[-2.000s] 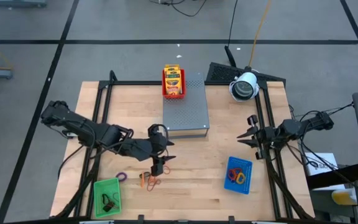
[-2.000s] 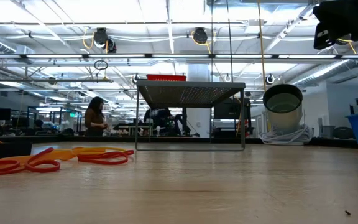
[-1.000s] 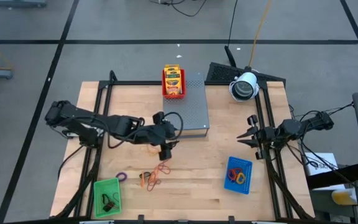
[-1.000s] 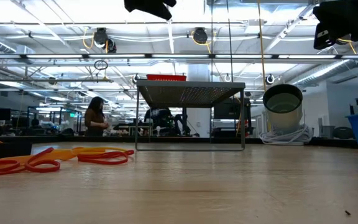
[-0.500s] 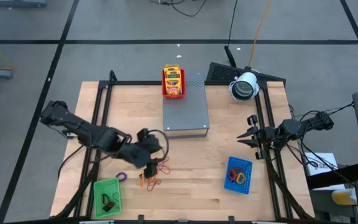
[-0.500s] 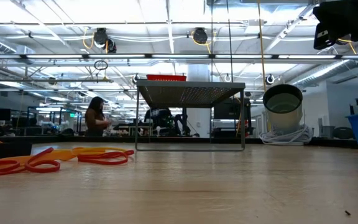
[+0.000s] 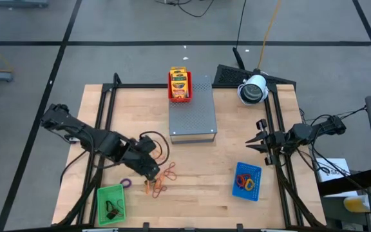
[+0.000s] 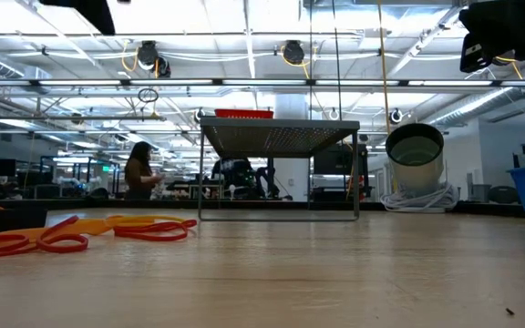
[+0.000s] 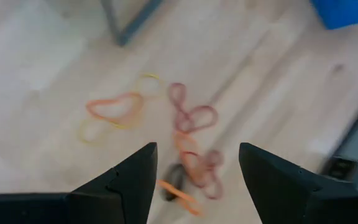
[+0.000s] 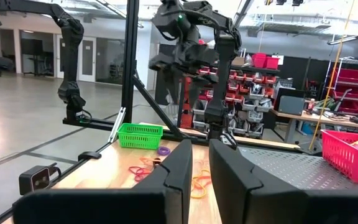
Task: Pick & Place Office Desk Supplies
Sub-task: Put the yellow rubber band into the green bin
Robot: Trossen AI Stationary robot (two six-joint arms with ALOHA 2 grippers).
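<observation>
Several loose rubber-band loops (image 7: 162,179), orange, red and yellow, lie flat on the wooden table (image 7: 198,200) near its front; they also show in the left wrist view (image 9: 194,117) and the low view (image 8: 149,228). A purple loop (image 7: 126,183) lies left of them. My left gripper (image 7: 150,171) hovers open above the bands, pointing steeply down, its fingers (image 9: 129,180) clear of them. Crayon packets (image 7: 179,80) stand in the red tray. My right gripper (image 7: 257,139) waits at the table's right side, a narrow gap (image 10: 201,162) between its fingers, holding nothing.
The grey perforated box (image 7: 192,111) stands at the back middle, bearing the red tray (image 7: 171,92). A green tray (image 7: 102,205) with dark clips sits at the front left. A blue tray (image 7: 257,169) with bands sits at the front right. A white hollow cylinder stands at the back right.
My left gripper has swung from in front of the grey box toward the table's near left, and its wrist has rolled. It now stands over the loose rubber bands, which have stayed where they lay.
</observation>
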